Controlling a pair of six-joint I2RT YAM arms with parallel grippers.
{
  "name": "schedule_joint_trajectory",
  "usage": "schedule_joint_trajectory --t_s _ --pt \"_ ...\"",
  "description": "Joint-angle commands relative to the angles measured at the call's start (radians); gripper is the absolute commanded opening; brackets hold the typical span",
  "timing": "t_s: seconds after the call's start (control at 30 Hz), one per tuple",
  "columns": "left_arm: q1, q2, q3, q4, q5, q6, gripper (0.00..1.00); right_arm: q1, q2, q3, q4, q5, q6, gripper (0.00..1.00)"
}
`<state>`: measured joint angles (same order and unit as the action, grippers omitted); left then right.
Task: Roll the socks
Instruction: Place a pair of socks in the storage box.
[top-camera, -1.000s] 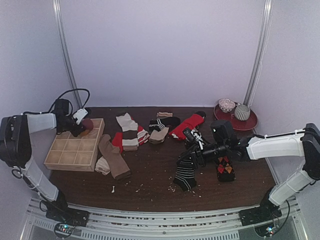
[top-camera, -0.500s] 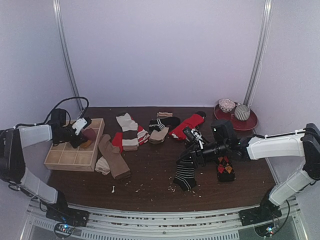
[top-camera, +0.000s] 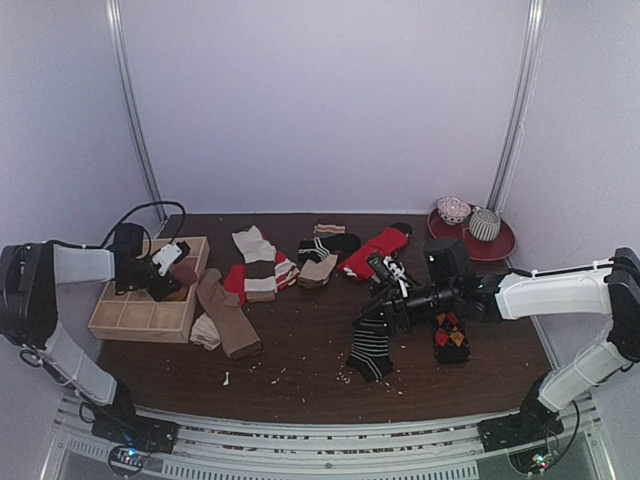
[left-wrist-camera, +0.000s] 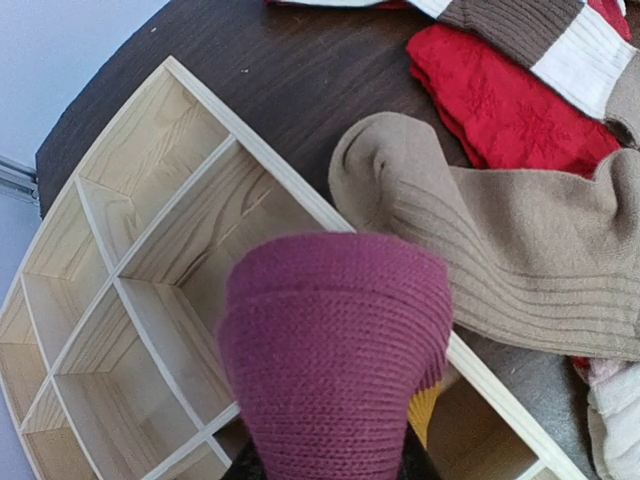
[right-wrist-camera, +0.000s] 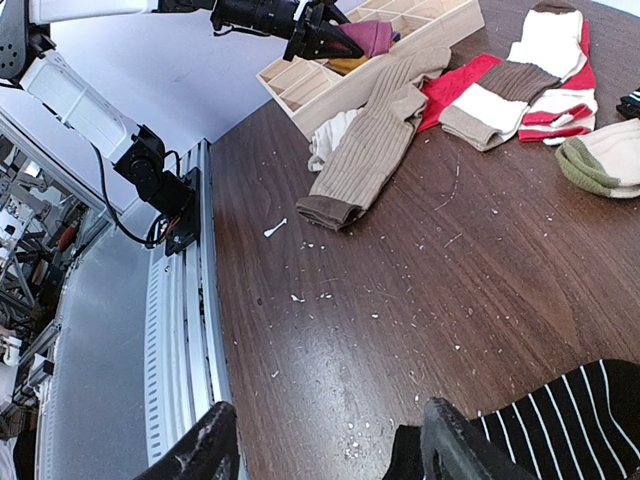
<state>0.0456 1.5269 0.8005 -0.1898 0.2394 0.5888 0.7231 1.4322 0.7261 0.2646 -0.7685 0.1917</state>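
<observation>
Now, at left gripper (top-camera: 172, 272): clenched on magenta roll (left-wrist-camera: 335, 370), with a bit of orange showing under one side. Held over tray (top-camera: 125, 318), at a far compartment by the right wall. Touching the wood or not: cannot tell.

Just right of tray, against its wall: tan sock (top-camera: 228, 318), laid flat, toe toward the far side, darker cuff toward the near edge. At its near-left side, touching: small cream sock (top-camera: 205, 331). Behind the tan one: red sock (left-wrist-camera: 510, 110), partly under brown-and-cream sock (top-camera: 256, 262).

At right gripper (right-wrist-camera: 330, 455): released, with jaws wide and bare table (top-camera: 300, 345) between them. Low over the wood, pointing left. By one finger: black-and-white sock (top-camera: 368, 352), running from the gripper's side down toward the near edge. Touching that finger or not: cannot tell. Just right of that, under the arm: argyle sock (top-camera: 450, 336), flat.

Farther back, mid-table: dark striped sock (top-camera: 330, 243), green-edged sock (top-camera: 318, 270) just in front of it, and long red sock (top-camera: 378, 248) to the right, lying aslant.

At far right corner: red plate (top-camera: 500, 248), with pale roll (top-camera: 453, 210) and grey roll (top-camera: 485, 224) on it, side by side.

Across the near half of the table: pale crumbs, scattered.
</observation>
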Motion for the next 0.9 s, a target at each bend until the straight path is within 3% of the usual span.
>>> schedule_joint_trajectory --t_s 0.0,0.3,0.53,0.87 --pt "-0.008 0.041 -0.005 -0.002 -0.055 -0.022 0.0 -0.001 -0.039 -0.015 0.008 -0.013 0.008 0.63" --pt "-0.008 0.236 0.085 -0.111 -0.186 -0.054 0.0 -0.001 -0.05 -0.017 0.004 -0.009 0.005 0.63" --pt "0.005 0.215 0.075 -0.122 -0.235 -0.033 0.0 -0.001 -0.034 -0.014 0.01 -0.021 0.009 0.63" --pt "0.018 0.302 0.202 -0.296 -0.344 -0.08 0.0 -0.001 -0.038 -0.017 0.01 -0.018 0.008 0.63"
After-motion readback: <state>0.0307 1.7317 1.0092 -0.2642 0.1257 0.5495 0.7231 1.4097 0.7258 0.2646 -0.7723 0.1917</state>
